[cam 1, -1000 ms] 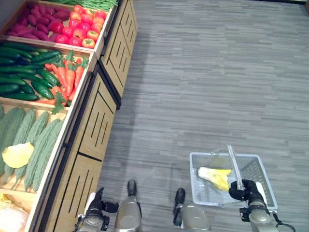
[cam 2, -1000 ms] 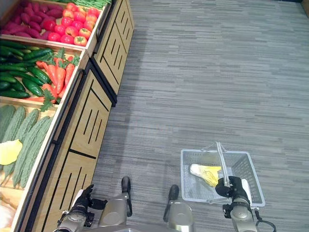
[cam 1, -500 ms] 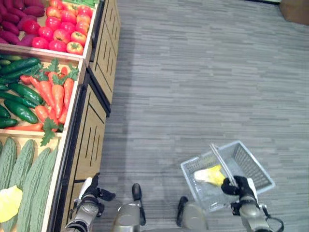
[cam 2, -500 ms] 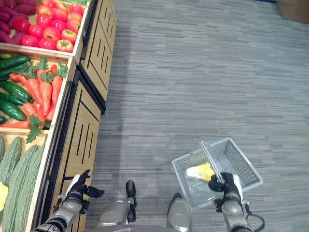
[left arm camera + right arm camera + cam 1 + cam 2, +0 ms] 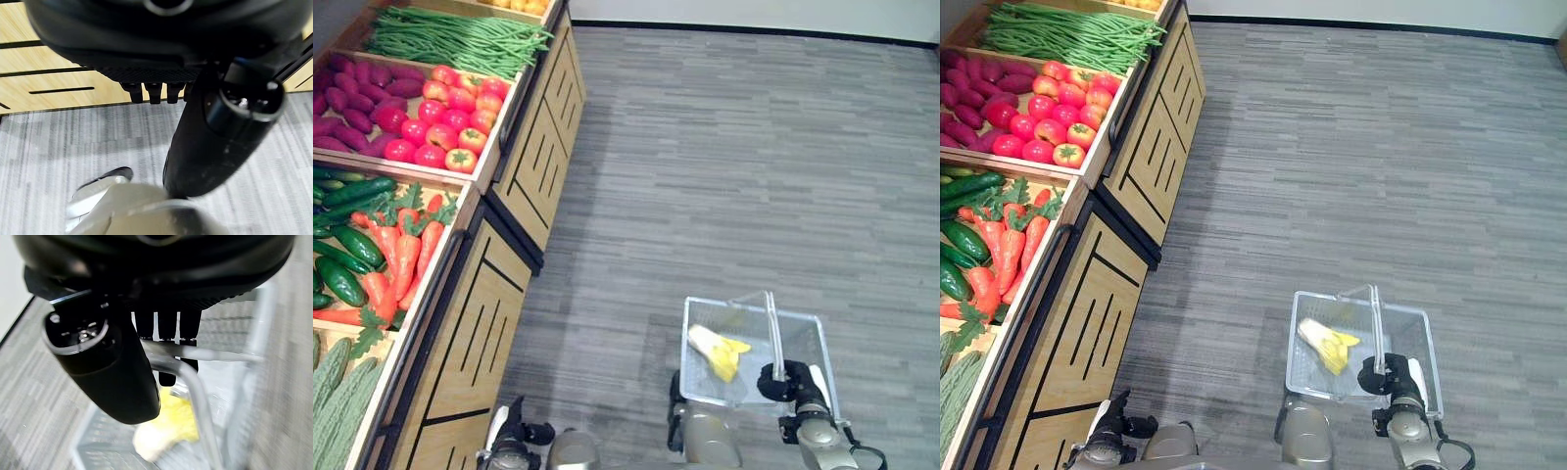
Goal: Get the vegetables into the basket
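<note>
**Basket in hand, beside the produce stand**

Grey plank flooring (image 5: pixel 724 147) runs alongside a wooden produce stand (image 5: pixel 524 162) whose bins hold green beans (image 5: pixel 460 39), tomatoes (image 5: pixel 450 108), carrots (image 5: pixel 401 259) and cucumbers (image 5: pixel 347 259). The right hand (image 5: pixel 785 382) is clenched round the handle (image 5: pixel 771 328) of the clear wire basket (image 5: pixel 803 338), which hangs low at the robot's right side, well apart from the stand. One pale yellow-and-white leafy vegetable (image 5: pixel 715 351) lies inside it. The left hand (image 5: pixel 514 436) hangs near the stand's lower front; its fingers are fully open with nothing in them.

The step in hand seems to be carrying the basket along the stand to the next pick. To do it well, the right grip should stay firm and the basket level so the vegetable does not slide, and the robot should stop close enough for the free left hand to reach a bin.

Against a second ago, the view has shifted along the stand: the beans now show and the bitter gourds have nearly left the picture. The basket, tilted half a second ago, hangs squarer now, the grip unchanged.
</note>
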